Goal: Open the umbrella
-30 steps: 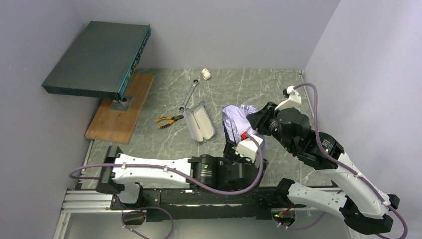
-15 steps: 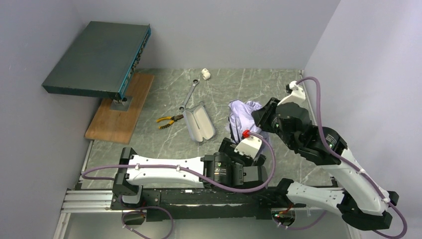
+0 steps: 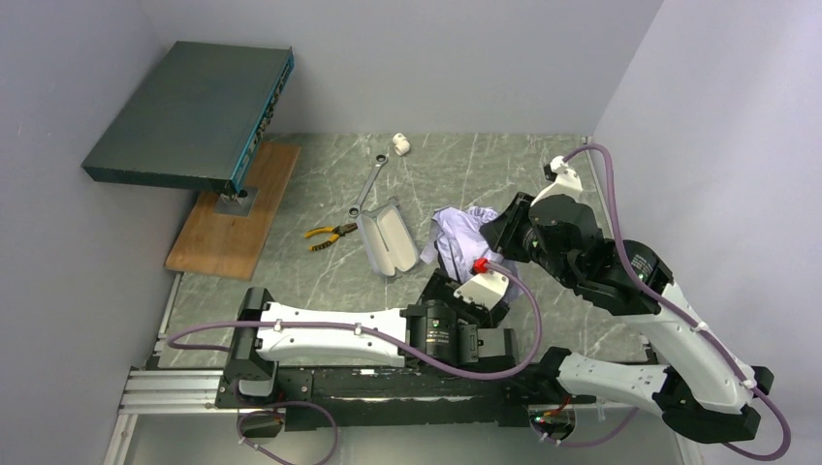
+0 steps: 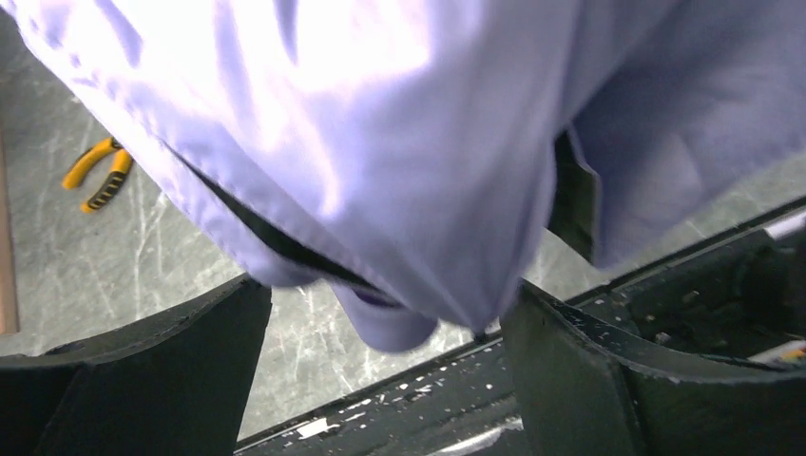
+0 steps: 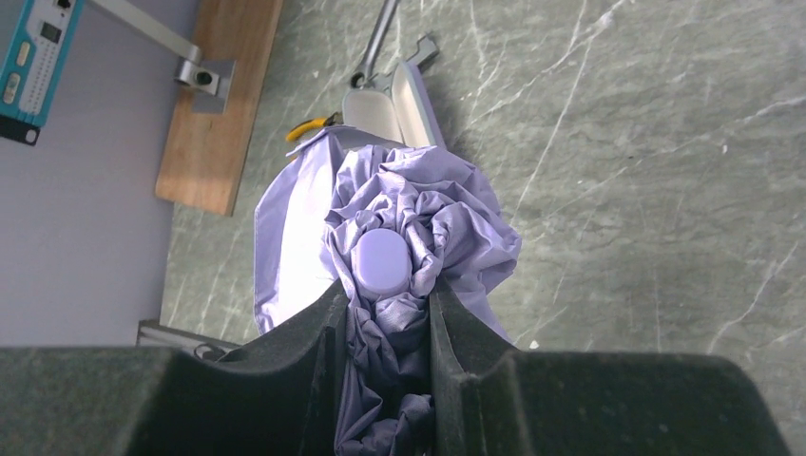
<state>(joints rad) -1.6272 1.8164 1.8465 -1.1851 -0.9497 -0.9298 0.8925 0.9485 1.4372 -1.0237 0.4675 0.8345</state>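
We can read no words, numbers or brand marks anywhere. The pale front panel of the teal-edged box, seen from the right wrist, carries rows of tiny dark marks, but they are too small for us to make out.

1. We see one umbrella. It is pale purple.
2. We count two robot arms: a left arm and a right arm.
3. We see one grey case, lying open.
4. We see one pair of pliers with yellow handles.
5. We see one silver wrench.
6. We see one small white thing.
7. We see one wooden board.
8. We see one dark flat box.
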